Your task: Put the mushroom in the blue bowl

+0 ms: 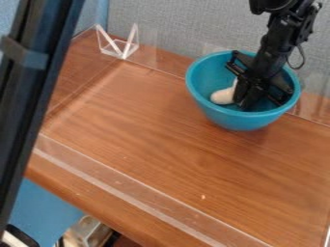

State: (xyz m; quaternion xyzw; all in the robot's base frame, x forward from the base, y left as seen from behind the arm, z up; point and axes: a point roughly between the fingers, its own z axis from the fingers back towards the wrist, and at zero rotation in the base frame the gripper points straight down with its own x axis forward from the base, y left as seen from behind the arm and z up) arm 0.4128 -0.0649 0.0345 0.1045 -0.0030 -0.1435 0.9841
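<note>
A black robot claw (258, 89) reaches down inside the blue bowl (217, 106), which sits at the far right of a wooden worktop (142, 145). Its fingers are closed around the mushroom (229, 94), whose pale stem shows low in the bowl.

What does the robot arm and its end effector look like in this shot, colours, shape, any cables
The slim black robot arm is built of dark, jointed segments, with a thin dark cable looping beside its upper part. Its black end effector is a narrow, boxy bracket-like piece ending in slender dark fingers. No markings or labels are legible at this image size.
</note>
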